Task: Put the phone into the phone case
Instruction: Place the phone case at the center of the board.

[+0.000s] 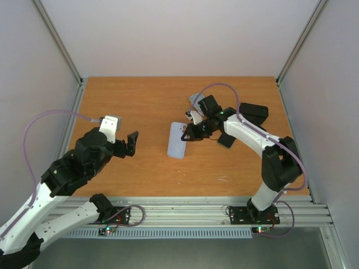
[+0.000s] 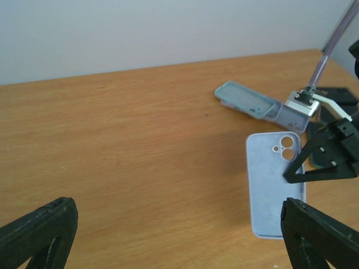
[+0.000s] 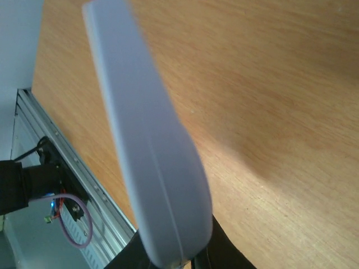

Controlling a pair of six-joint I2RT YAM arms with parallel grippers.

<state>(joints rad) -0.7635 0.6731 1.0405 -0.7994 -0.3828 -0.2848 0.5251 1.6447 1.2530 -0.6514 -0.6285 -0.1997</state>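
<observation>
1. Overhead: right hand [image 1: 185, 133] pinches the pale blue phone [image 1: 176, 143] case by its long edge, likely for carrying; teal phone case [image 1: 196, 99] sits just beyond that hand.
2. Left wrist: left hand [image 2: 178, 224] gapes empty; matte phone [image 2: 272, 196] case, two camera holes [image 2: 290, 154], ahead-right over woodgrain worktop [image 2: 112, 140].
3. Right wrist: smooth, rounded phone [image 3: 151, 151] case edge fills the pinch.

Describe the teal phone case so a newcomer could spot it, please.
On the wooden table, look beyond the right gripper. The teal phone case lies hollow side up with a raised rim, unlike the pale blue phone case nearer the front.
</observation>
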